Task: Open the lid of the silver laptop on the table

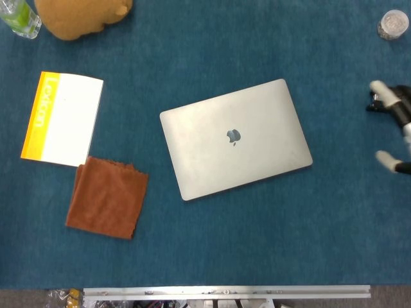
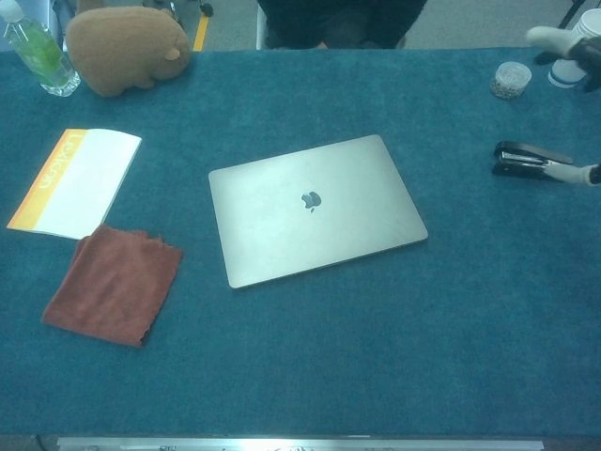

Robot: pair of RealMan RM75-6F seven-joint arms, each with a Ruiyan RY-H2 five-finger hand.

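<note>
The silver laptop (image 1: 236, 138) lies shut in the middle of the blue table, turned slightly, with its logo facing up; the chest view shows the laptop (image 2: 315, 209) the same way. My right hand (image 1: 399, 109) reaches in from the right edge with pale fingertips spread apart and nothing held, well to the right of the laptop. In the chest view only the fingertips (image 2: 556, 38) of that hand show at the far right. My left hand appears in neither view.
A black stapler (image 2: 526, 160) lies at the right, just under my right hand. A small jar (image 1: 393, 24) and paper cups (image 2: 577, 58) stand at the back right. A yellow-and-white booklet (image 1: 62, 119), brown cloth (image 1: 107, 197), plush toy (image 1: 80, 14) and bottle (image 1: 19, 18) occupy the left.
</note>
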